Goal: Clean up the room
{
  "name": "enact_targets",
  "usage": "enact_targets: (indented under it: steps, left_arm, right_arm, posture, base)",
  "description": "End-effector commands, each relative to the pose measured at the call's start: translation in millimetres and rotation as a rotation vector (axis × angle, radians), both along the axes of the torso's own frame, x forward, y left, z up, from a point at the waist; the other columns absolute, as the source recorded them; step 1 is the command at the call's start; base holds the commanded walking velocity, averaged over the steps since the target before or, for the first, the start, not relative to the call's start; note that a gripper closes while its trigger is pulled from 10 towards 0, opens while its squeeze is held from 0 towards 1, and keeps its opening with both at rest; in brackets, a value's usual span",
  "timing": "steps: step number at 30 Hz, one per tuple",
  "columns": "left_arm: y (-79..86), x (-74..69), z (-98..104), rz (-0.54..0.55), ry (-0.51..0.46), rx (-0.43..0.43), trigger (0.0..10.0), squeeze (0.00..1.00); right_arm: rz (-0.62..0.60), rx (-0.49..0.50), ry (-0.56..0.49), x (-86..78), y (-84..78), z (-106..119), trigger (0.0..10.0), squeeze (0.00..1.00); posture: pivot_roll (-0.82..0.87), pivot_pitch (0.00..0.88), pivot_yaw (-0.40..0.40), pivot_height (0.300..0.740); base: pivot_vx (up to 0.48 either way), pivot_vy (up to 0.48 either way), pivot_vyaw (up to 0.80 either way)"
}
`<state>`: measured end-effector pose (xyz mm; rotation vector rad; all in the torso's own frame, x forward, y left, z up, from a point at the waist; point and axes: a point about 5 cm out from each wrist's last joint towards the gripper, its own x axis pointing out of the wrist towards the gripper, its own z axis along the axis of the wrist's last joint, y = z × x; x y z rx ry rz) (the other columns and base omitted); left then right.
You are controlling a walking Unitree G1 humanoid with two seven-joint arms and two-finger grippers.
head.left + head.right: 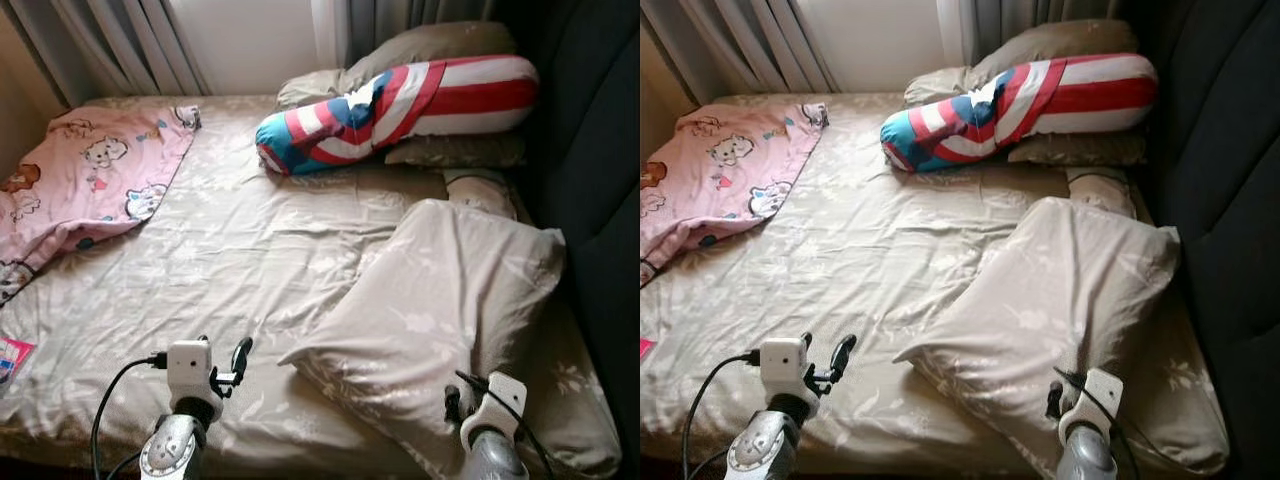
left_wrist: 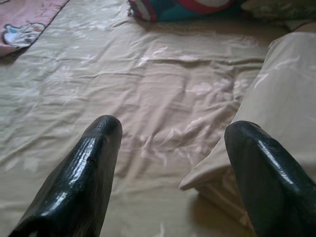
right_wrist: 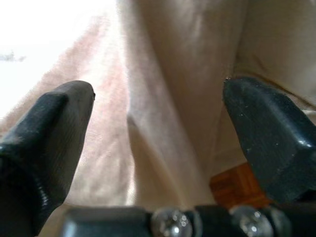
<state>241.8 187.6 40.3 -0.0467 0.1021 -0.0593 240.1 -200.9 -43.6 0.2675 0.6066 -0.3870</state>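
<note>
1. The bed sheet (image 1: 230, 260) is showing beige with a pale floral print.
2. The large pillow (image 1: 440, 310) at four o'clock is wearing the same beige floral.
3. The bolster (image 1: 400, 110) at one o'clock is showing red and white stripes, blue at one end.
4. The blanket (image 1: 90, 175) at ten o'clock is showing pink with cartoon animals.
</note>
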Motion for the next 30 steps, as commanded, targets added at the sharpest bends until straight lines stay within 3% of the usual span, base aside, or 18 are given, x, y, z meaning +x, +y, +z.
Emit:
enact_targets:
  steps: [1,2,3,4,12,14,22,30]
  left_arm:
    - [2.6,-4.4,0.2,-0.016,0.018,0.017,10.0,0.00]
    - [2.8,-5.4,0.5,-0.017,0.019,0.017,10.0,0.00]
    - [2.9,-8.0,1.4,-0.020,0.021,0.019,10.0,0.00]
    - [3.0,-9.8,2.1,-0.023,0.022,0.020,10.0,0.00]
    - [6.8,-25.2,8.8,-0.035,0.037,0.031,10.0,0.00]
    - [7.0,-28.4,13.7,-0.041,0.038,0.038,10.0,0.00]
    - [-0.7,-29.0,34.2,-0.085,0.004,0.051,10.0,0.00]
    - [-1.5,-31.1,49.7,-0.085,-0.010,0.052,10.0,0.00]
  right_arm:
    - [-0.021,0.026,0.023,-4.8,1.5,-4.3,10.0,1.00]
    - [-0.022,0.027,0.021,-4.9,1.6,-4.4,10.0,1.00]
    - [-0.012,0.033,0.021,-4.5,2.3,-4.4,10.0,0.23]
    - [-0.003,0.028,0.023,-4.2,2.6,-4.3,10.0,0.00]
    - [-0.020,0.021,0.042,-7.3,0.2,-6.3,10.0,0.00]
    - [-0.011,0.056,0.051,-8.1,3.1,-8.2,10.0,0.00]
    - [0.029,0.131,0.057,-8.9,13.3,-11.2,10.0,0.00]
    - [0.153,0.212,0.071,-7.6,31.5,-13.4,10.0,0.00]
  posture:
    - [-0.01,0.211,0.090,0.740]
    - [-0.01,0.211,0.090,0.740]
    - [0.00,0.224,0.099,0.740]
    - [0.00,0.233,0.104,0.740]
    - [0.04,0.280,0.133,0.740]
    - [0.05,0.293,0.143,0.740]
    - [0.08,0.324,0.162,0.740]
    - [0.10,0.364,0.172,0.740]
  base:
    - [0.000,0.000,0.00]
    - [0.000,0.000,0.00]
    - [0.000,0.000,0.00]
    - [0.000,0.000,0.00]
    - [0.000,0.000,0.00]
    - [0.000,0.000,0.00]
    - [0.000,0.000,0.00]
    - [0.000,0.000,0.00]
